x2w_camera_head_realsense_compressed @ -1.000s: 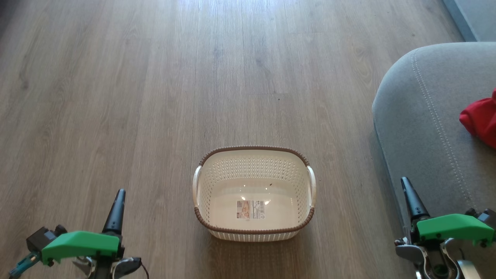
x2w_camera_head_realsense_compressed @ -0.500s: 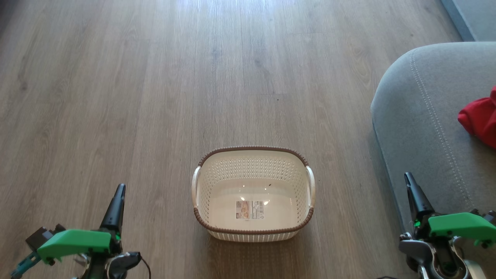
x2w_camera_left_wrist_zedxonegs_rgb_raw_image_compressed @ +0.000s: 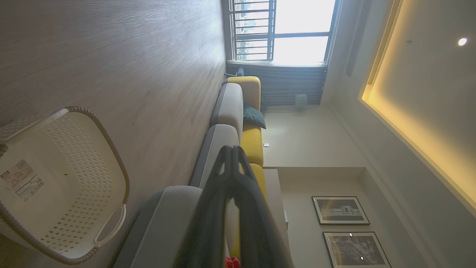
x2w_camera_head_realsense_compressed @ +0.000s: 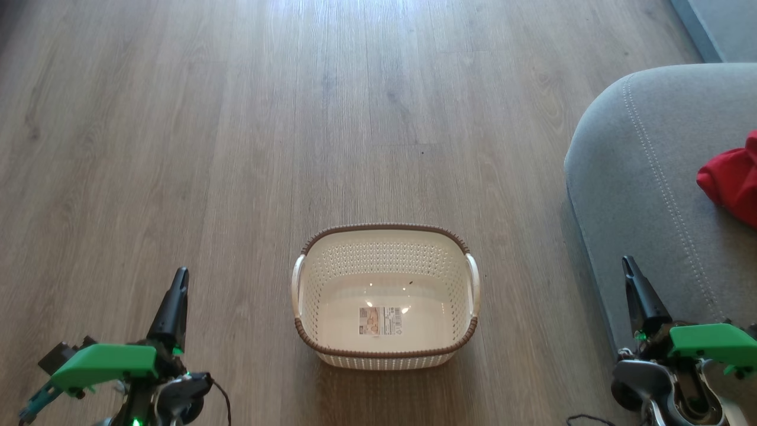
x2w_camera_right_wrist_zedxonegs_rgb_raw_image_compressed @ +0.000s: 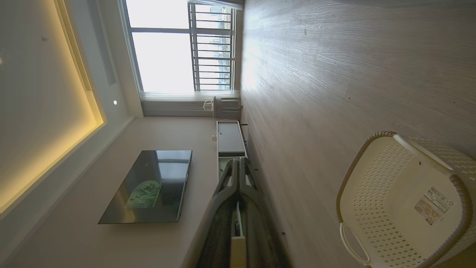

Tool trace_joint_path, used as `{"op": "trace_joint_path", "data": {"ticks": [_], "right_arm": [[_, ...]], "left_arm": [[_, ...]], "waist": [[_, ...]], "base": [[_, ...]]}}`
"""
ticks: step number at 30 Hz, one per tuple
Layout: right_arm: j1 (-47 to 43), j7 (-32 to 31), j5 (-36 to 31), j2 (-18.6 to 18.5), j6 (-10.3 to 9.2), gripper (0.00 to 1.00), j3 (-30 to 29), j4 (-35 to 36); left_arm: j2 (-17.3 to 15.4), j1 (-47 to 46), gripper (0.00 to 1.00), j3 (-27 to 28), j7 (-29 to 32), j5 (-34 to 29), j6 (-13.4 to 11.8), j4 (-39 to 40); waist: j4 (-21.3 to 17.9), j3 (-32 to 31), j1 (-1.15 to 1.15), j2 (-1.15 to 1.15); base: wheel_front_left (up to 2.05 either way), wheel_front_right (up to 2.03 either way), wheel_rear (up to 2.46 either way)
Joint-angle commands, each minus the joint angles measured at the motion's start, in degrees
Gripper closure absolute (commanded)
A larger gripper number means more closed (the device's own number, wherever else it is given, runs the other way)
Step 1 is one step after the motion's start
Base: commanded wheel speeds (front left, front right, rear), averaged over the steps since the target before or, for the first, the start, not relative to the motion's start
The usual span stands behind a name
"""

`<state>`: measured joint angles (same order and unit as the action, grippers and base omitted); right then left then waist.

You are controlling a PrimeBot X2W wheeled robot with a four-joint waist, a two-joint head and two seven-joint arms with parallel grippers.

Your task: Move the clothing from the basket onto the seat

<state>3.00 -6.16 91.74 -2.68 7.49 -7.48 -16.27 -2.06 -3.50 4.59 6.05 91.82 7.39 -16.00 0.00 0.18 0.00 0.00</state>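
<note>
The left gripper [x2w_camera_head_realsense_compressed: 180, 277] and right gripper [x2w_camera_head_realsense_compressed: 628, 264], both closed tight on nothing, have merely drifted slightly, the basket [x2w_camera_head_realsense_compressed: 384, 227] standing empty between them and the clothing [x2w_camera_head_realsense_compressed: 730, 180] lying on the seat [x2w_camera_head_realsense_compressed: 621, 165] beyond the right gripper, so the move looks finished.
</note>
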Motion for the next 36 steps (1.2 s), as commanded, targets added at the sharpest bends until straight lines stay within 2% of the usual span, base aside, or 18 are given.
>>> {"op": "trace_joint_path", "data": {"ticks": [1,36], "right_arm": [[3.2,-0.3,0.4,-0.2,0.00,1.00,0.9,2.2],[3.2,-0.3,0.4,-0.2,0.00,1.00,1.0,2.2]], "left_arm": [[-0.8,-2.7,1.00,1.9,0.4,0.3,0.1,1.9],[-0.8,-2.7,1.00,1.9,0.4,0.3,0.1,1.9]], "waist": [[0.0,0.0,0.00,0.00],[0.0,0.0,0.00,0.00]], "base": [[0.00,0.00,0.00],[0.00,0.00,0.00]]}}
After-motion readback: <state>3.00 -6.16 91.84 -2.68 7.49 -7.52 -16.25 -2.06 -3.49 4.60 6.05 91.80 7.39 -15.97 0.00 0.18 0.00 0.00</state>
